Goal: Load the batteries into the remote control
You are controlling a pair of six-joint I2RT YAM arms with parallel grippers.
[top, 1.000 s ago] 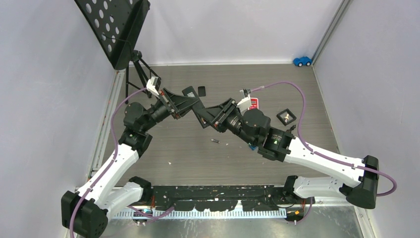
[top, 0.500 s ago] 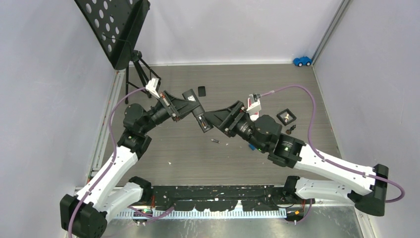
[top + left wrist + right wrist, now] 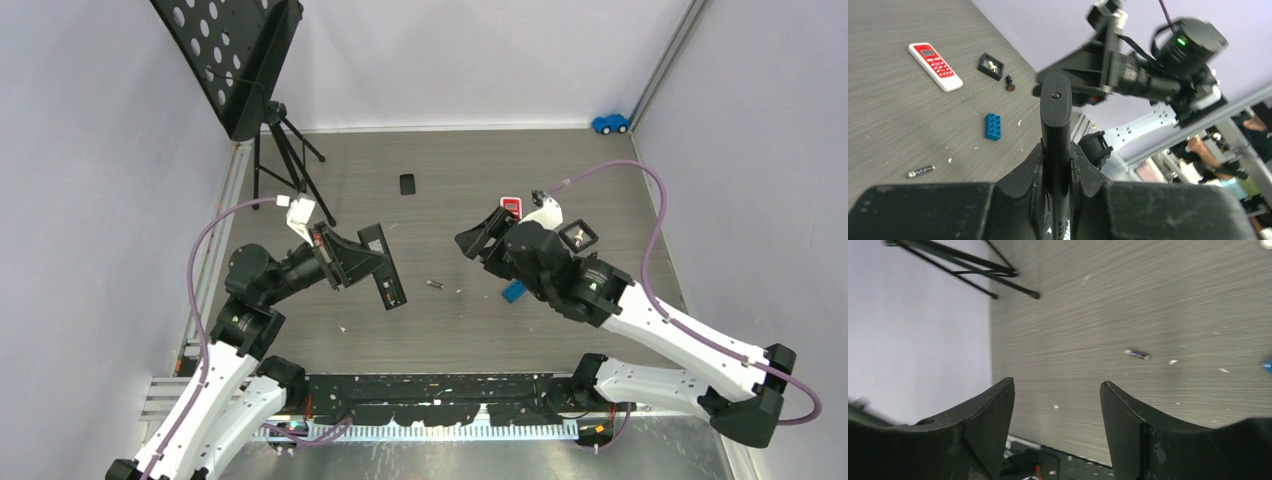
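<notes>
From the top, the left hand point(image 3: 366, 263) pinches the black remote point(image 3: 391, 286) above the surface point(image 3: 450, 330). One battery point(image 3: 434, 284) lies on the surface between the two hands. The right hand point(image 3: 472, 240) is spread and holds nothing.

At the left wrist, the fingers squeeze the remote. The battery lies near a blue block point(image 3: 993, 126).

At the right wrist, the fingers stand wide apart, and the battery lies on the surface past them.
</notes>
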